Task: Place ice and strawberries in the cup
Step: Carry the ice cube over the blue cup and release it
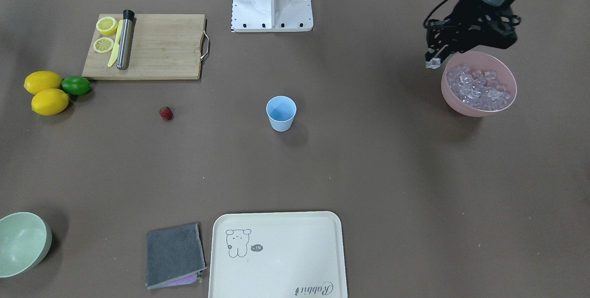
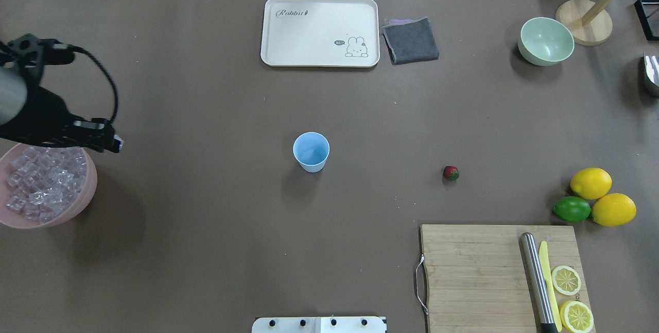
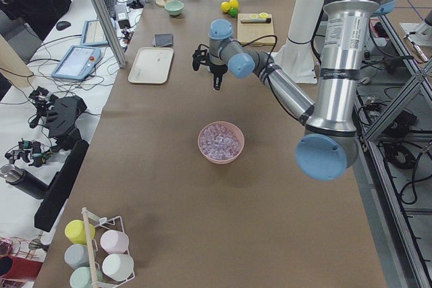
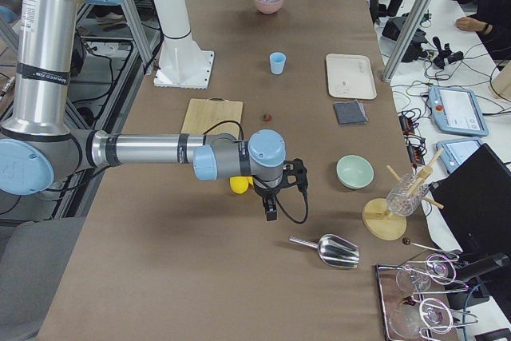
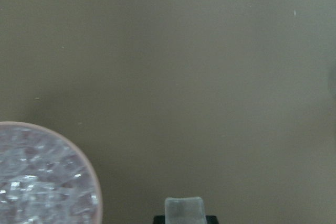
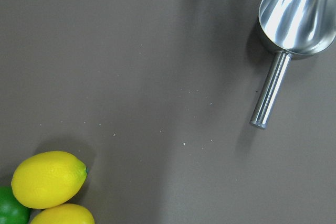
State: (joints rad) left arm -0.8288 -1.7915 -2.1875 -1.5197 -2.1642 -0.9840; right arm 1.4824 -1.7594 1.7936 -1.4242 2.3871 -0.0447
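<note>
while the left gripper point(image 1: 433, 61) hangs raised near the round pink plastic bowl point(image 1: 465, 108) heaped with small clear ice cubes point(image 1: 479, 87), its fingers are clamped on one clear cube point(image 5: 184, 211). the small light blue plastic cup point(image 1: 281, 113) stands upright at mid-table, well apart, with the little red strawberry point(image 1: 166, 113) beyond it, near the bamboo cutting board point(image 1: 156, 49). only the right-end view shows the right gripper point(image 4: 271, 212), and its fingers stand wide open, while its wrist view shows two yellow lemons point(image 6: 49, 178) and a steel scoop point(image 6: 296, 9).

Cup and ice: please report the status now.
Left gripper shut on ice cube, beside pink bowl. Right gripper: wide open. Cup empty, strawberry on table. Nothing between left gripper and cup.
</note>
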